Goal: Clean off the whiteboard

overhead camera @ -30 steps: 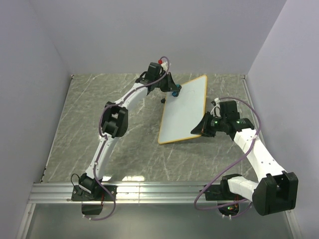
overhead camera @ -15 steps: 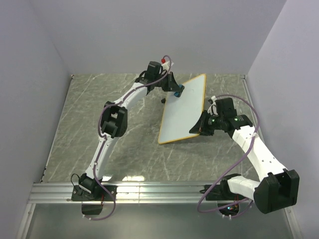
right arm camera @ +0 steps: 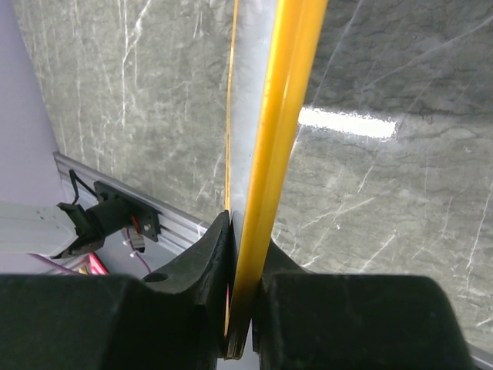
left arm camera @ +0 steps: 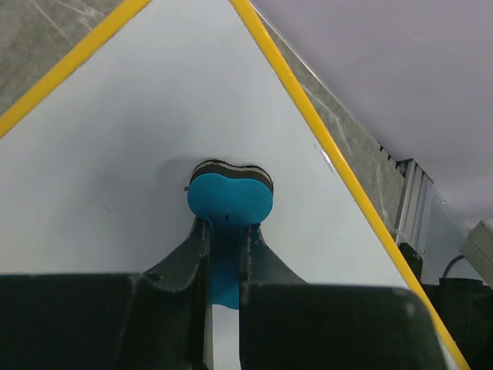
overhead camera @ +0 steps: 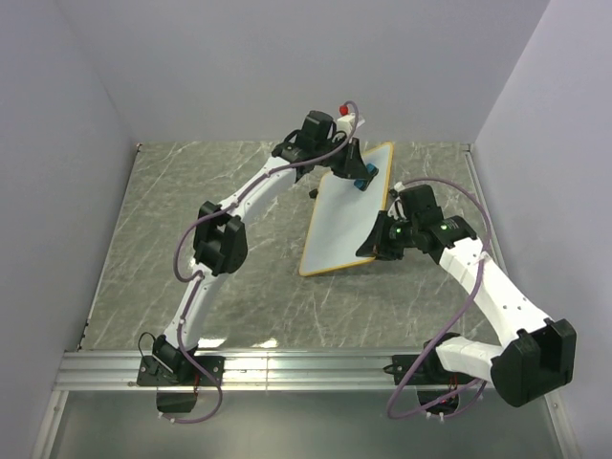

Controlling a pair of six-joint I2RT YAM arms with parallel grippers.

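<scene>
My left tool (left arm camera: 223, 231) is clamped tight on the narrow waist of a blue eraser (left arm camera: 229, 202), with both jaws pressed against it and no gap showing. The eraser's dark felt face rests flat on the whiteboard (left arm camera: 115, 154), close to the board's far corner where two yellow rim edges meet, and the surface around it reads as plain white. My right tool (right arm camera: 245, 239) has its jaws nearly together on the whiteboard's yellow rim (right arm camera: 266, 139), one on each face of the board, which I see edge-on from that wrist. From above, the whiteboard (overhead camera: 346, 215) lies slantwise on the right-hand half of the grey marbled tabletop (overhead camera: 191, 210), with its far corner towards the back wall. The left tool (overhead camera: 359, 175) works at its far end and the right tool (overhead camera: 378, 241) holds the near end of its right long edge. The two arms close in on the board from opposite sides. I count one whiteboard, one eraser (overhead camera: 364, 176) and two arms.
</scene>
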